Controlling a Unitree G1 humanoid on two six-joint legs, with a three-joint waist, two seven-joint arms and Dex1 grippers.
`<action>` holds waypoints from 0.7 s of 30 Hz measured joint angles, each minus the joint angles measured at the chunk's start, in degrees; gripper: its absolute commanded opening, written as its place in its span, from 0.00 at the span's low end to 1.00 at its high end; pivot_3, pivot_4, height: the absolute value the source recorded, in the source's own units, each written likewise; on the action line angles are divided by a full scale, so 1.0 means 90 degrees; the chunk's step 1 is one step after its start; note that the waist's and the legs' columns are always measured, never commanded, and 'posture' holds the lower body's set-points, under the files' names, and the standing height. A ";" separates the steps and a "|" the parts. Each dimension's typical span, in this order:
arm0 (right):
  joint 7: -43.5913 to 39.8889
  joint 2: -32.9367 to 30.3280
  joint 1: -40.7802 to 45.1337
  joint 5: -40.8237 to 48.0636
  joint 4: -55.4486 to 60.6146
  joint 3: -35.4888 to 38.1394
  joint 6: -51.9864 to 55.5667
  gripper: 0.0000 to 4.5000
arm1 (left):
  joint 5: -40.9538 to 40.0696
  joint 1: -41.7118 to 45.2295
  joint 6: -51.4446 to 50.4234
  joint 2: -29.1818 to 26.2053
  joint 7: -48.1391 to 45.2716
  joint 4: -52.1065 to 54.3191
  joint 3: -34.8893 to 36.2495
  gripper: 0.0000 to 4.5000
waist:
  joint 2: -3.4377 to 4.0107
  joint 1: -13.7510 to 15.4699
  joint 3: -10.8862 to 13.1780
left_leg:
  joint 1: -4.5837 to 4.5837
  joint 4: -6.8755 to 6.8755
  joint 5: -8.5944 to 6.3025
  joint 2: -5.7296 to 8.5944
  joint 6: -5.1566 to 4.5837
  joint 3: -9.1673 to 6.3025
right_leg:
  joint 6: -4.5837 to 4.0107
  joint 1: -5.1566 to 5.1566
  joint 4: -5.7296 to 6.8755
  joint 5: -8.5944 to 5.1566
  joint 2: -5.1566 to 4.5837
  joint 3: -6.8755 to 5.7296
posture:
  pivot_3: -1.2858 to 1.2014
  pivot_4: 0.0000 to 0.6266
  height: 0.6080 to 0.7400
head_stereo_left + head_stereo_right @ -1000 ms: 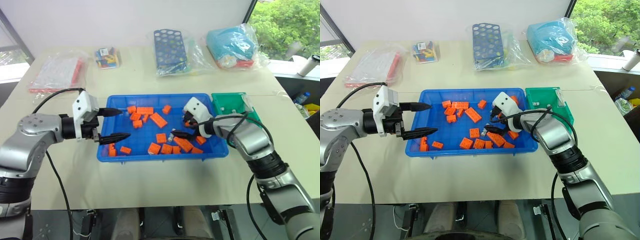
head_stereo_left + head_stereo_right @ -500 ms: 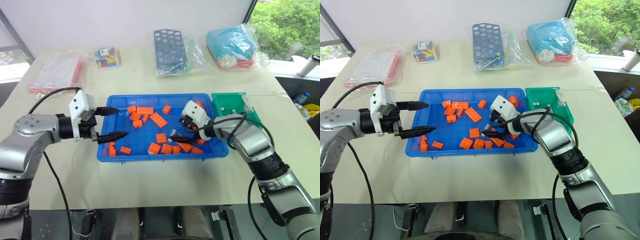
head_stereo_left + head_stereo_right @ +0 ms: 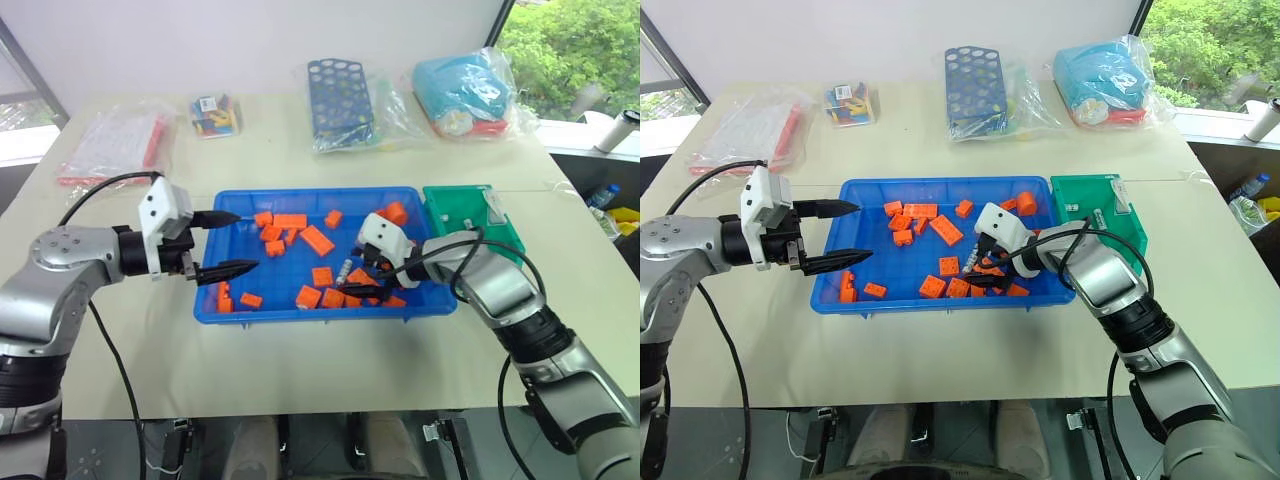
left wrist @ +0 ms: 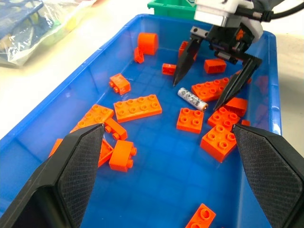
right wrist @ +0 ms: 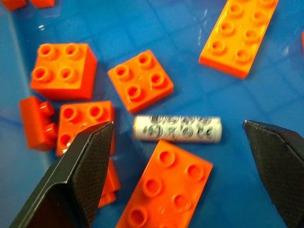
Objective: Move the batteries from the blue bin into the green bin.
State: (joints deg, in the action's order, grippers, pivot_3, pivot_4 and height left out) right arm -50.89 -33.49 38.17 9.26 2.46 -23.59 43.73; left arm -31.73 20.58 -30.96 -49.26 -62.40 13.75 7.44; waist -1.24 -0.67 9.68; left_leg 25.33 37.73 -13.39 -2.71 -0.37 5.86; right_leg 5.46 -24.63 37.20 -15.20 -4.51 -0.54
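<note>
Right gripper [image 4: 214,73], two black tapered fingers on a white housing, stands with its jaws wide apart, poised straddling one battery [image 5: 177,128], a small silver-grey metal cylinder with printed markings. It lies flat on the floor of the blue bin [image 3: 300,311], a large shallow bright-blue plastic tray, toward the end nearer the green bin [image 3: 452,207], a small deep green plastic container touching the tray's right end.

I judge the step in hand to be the final descent before the pinch. Nothing is held yet.

Risks from here, as I read them:
1. Orange toy bricks [image 5: 140,80] crowd the cylinder; one long brick [image 5: 165,188] lies just beside it. A fingertip landing on a brick would block the closure or pick up the wrong item.
2. The cylinder is round and smooth. A pinch across its ends, or off-centre, could roll or squirt it away.
3. A weak grip could drop it in carrying.

Left gripper [image 3: 224,243] hovers over the tray's other end, jaws apart and empty, well clear of the work.
</note>
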 measured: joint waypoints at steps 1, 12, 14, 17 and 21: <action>0.0002 0.0017 -0.0010 -0.0074 -0.0083 -0.0065 -0.0052 0.94 | 0.0001 0.0000 0.0006 0.0000 0.0002 -0.0004 0.0000 1.00 | 0.0000 0.0006 0.0000 | 0.0000 0.0001 0.0000 0.0000 0.0000 -0.0001 | 0.0000 0.0001 0.0000 0.0000 0.0000 -0.0001 | 0.52 0.24 0.98; 0.0031 0.0300 -0.0039 0.0641 0.0301 0.0883 0.0849 0.50 | 0.0005 -0.0001 0.0039 0.0015 0.0028 -0.0014 0.0000 1.00 | 0.0001 0.0002 0.0001 | 0.0001 0.0006 0.0000 -0.0002 0.0000 -0.0001 | 0.0004 0.0001 0.0006 0.0002 0.0000 -0.0001 | 0.52 0.24 0.98; 0.0185 0.0273 0.0251 0.0941 0.0408 0.1535 0.1237 0.50 | 0.0006 -0.0017 0.0052 0.0039 0.0036 -0.0013 0.0000 1.00 | 0.0001 0.0011 0.0001 | 0.0002 0.0009 0.0000 -0.0002 0.0000 -0.0001 | 0.0007 0.0001 0.0006 0.0004 -0.0001 -0.0001 | 0.52 0.24 0.98; 0.0506 -0.0213 0.0601 0.1207 0.0419 0.2625 0.1754 0.50 | 0.0011 -0.0093 0.0061 0.0057 0.0030 -0.0014 -0.0001 1.00 | 0.0001 0.0057 0.0001 | 0.0003 0.0010 -0.0003 -0.0002 -0.0003 -0.0004 | 0.0006 0.0006 0.0001 0.0004 -0.0007 -0.0005 | 0.52 0.24 0.98; 0.0748 -0.1061 0.0279 0.1243 0.0382 0.3380 0.2190 0.50 | 0.0012 -0.0173 0.0079 0.0048 -0.0021 -0.0033 -0.0003 1.00 | 0.0000 0.0103 0.0000 | 0.0002 0.0010 -0.0004 0.0000 -0.0006 -0.0001 | 0.0005 0.0006 -0.0003 0.0003 -0.0009 -0.0005 | 0.52 0.24 0.98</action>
State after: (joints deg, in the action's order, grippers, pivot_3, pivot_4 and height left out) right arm -44.16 -43.04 40.68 20.45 5.90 6.83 63.44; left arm -31.62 19.02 -30.25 -48.83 -62.59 13.46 7.41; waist -1.24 0.26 9.68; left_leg 25.35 37.82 -13.44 -2.71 -0.42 5.85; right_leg 5.50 -24.58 37.18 -15.17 -4.59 -0.58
